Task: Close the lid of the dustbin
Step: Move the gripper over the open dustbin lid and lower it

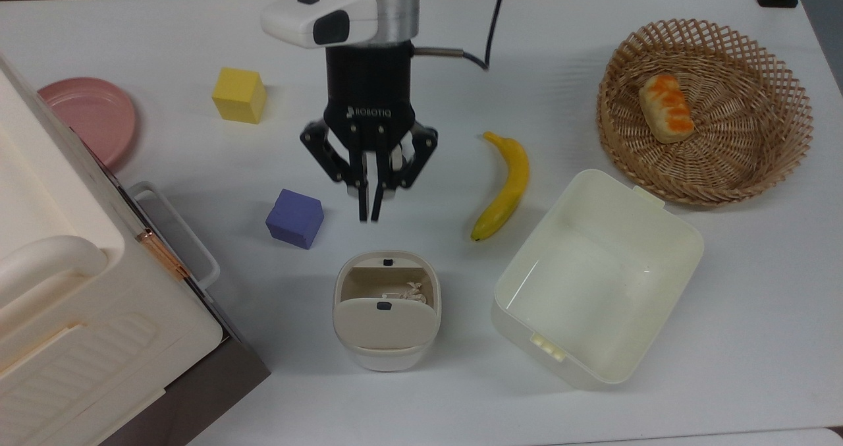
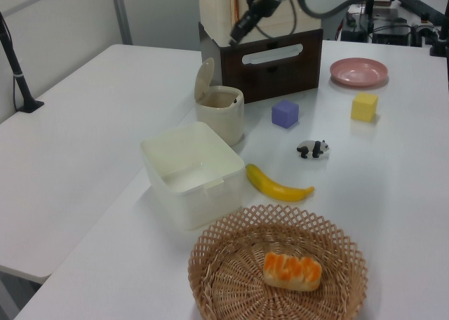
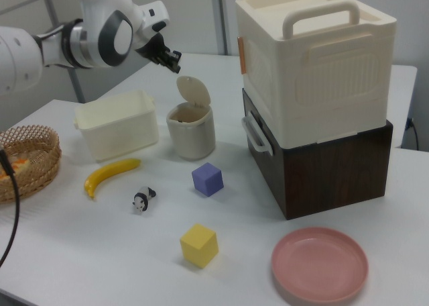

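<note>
The small white dustbin (image 1: 386,360) stands near the front of the table, between the purple cube and the cream tub. Its beige lid (image 1: 385,324) is tipped up open, with a black button near its edge, and crumpled paper lies inside. The left view has the lid (image 2: 204,79) upright over the bin (image 2: 219,116). My gripper (image 1: 369,215) hangs in the air beyond the bin's open side, fingers shut with nothing between them. It is well above the lid (image 3: 192,91) in the right view, where the gripper (image 3: 173,61) is to the lid's upper left.
A purple cube (image 1: 295,218), a yellow cube (image 1: 239,95), a banana (image 1: 507,186) and a toy panda (image 2: 312,149) lie around. An open cream tub (image 1: 566,367) sits beside the bin, a wicker basket (image 1: 800,103) with bread behind it. The big handled box (image 1: 66,288) and a pink plate (image 1: 92,113) occupy the top view's left.
</note>
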`<state>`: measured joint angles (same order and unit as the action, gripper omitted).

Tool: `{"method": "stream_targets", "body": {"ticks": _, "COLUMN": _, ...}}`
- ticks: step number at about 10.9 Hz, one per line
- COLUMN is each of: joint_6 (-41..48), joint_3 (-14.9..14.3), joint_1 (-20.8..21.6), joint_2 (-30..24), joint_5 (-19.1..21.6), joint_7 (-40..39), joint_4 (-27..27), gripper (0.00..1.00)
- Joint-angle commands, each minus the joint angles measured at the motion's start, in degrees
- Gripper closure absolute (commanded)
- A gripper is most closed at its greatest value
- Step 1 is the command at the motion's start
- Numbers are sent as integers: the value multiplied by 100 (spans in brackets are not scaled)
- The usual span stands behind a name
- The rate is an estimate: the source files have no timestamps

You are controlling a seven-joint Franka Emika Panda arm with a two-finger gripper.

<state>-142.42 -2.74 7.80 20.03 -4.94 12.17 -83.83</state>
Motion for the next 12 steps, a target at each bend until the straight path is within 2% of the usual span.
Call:
{"method": "stream_targets", "body": {"ticks": 1, "joint_6": -1013, "joint_3": -322, "joint_1": 247, "joint_2": 851, "joint_5": -95, "joint_7": 698, "joint_4": 865, "gripper": 89}}
{"method": "stream_targets", "body": {"ticks": 3, "joint_6": -1278, "joint_3": -664, "joint_1": 380, "joint_2": 1256, "joint_5": -95, "joint_7": 900, "joint_4": 1289, "gripper": 89}}
{"method": "stream_targets", "body": {"ticks": 5, "joint_6": -1481, "joint_3": -902, "joint_1": 485, "joint_2": 1696, "joint_5": -104, "joint_7": 1024, "joint_4": 1492, "gripper": 89}}
{"method": "stream_targets", "body": {"ticks": 7, "joint_6": -1613, "joint_3": -939, "joint_1": 625, "joint_2": 1855, "joint_5": -95, "joint_7": 1068, "joint_4": 1493, "gripper": 89}}
{"method": "stream_targets", "body": {"ticks": 10, "joint_6": -1570, "joint_3": -930, "joint_1": 766, "joint_2": 1804, "joint_5": -104, "joint_7": 1103, "joint_4": 1370, "gripper": 89}}
{"method": "stream_targets", "body": {"ticks": 12, "joint_6": -1552, "joint_3": -921, "joint_1": 776, "joint_2": 1497, "joint_5": -95, "joint_7": 1094, "joint_4": 941, "gripper": 89}}
